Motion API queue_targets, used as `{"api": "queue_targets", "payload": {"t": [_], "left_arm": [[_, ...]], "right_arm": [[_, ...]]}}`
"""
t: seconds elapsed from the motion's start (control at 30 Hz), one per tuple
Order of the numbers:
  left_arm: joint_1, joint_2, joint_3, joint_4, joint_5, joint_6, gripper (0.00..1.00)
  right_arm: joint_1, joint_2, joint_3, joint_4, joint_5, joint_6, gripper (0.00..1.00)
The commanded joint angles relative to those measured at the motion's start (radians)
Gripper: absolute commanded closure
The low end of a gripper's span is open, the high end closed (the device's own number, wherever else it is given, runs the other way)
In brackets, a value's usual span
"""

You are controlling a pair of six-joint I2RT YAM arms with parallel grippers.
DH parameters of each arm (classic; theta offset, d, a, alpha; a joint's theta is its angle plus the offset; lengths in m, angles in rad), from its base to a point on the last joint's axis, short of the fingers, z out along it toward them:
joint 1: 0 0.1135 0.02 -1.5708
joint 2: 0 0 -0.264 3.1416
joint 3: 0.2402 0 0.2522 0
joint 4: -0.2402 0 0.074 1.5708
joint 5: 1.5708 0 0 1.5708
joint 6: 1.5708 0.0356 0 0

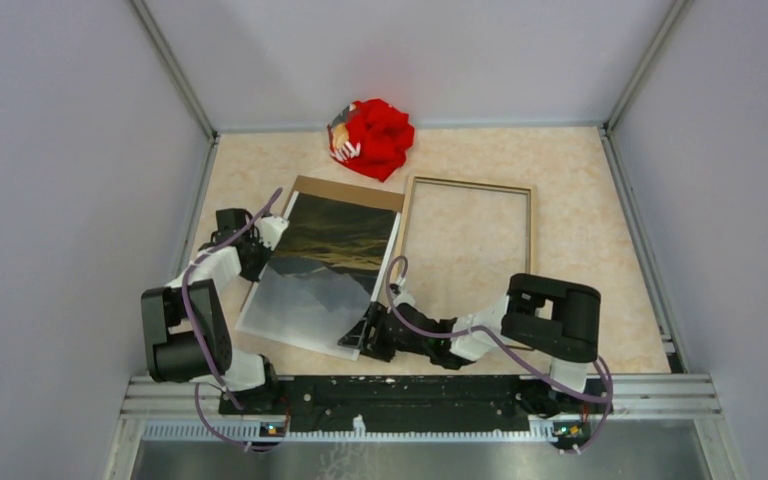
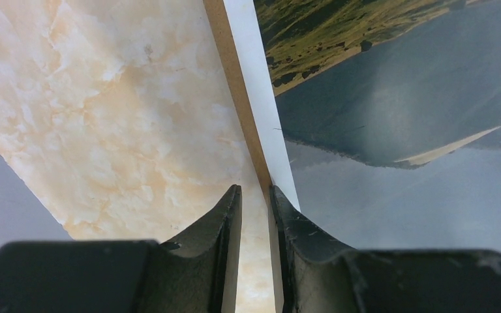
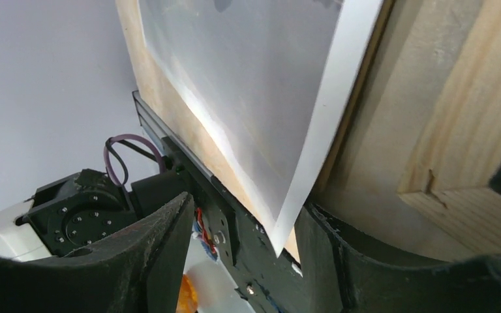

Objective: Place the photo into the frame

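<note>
The photo (image 1: 325, 265) lies a bit crooked on the table (image 1: 590, 300), just beside the frame (image 1: 470, 182), which lies flat to its right with nothing in it. My left gripper (image 1: 263, 240) is at the photo's left edge. Its fingers (image 2: 229, 218) are a little apart with table showing in between, and it is not pinching that edge. My right gripper (image 1: 368, 332) is at the near right corner. Its fingers (image 3: 160, 244) are wide apart, and the corner pokes in between them without being pinched. I think the photo is light and thin, a loose sheet with a separate brown board under it, and it may bend if I lift one side only. The front looks smooth and could get marked, so I would hold it by the edges, one on each side.
</note>
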Motion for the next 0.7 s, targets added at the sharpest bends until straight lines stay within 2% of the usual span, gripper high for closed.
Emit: {"api": "queue_targets", "payload": {"t": [0.0, 0.23, 0.47, 0.53, 0.67], "left_arm": [[0.001, 0.049, -0.079, -0.080, 0.076, 0.000, 0.71], [0.001, 0.024, -0.073, -0.110, 0.079, 0.013, 0.71], [0.001, -0.020, 0.028, -0.236, 0.119, 0.001, 0.67], [0.001, -0.040, 0.075, -0.283, 0.129, -0.007, 0.62], [0.001, -0.084, 0.190, -0.371, 0.140, -0.035, 0.47]], "right_arm": [[0.004, 0.032, 0.038, 0.114, 0.026, 0.017, 0.44], [0.003, -0.042, 0.053, 0.098, 0.099, -0.071, 0.61], [-0.017, -0.086, 0.112, -0.049, 0.112, -0.181, 0.93], [-0.021, -0.122, 0.157, -0.156, 0.129, -0.251, 0.99], [-0.017, -0.214, 0.339, -0.477, 0.180, -0.519, 1.00]]}}
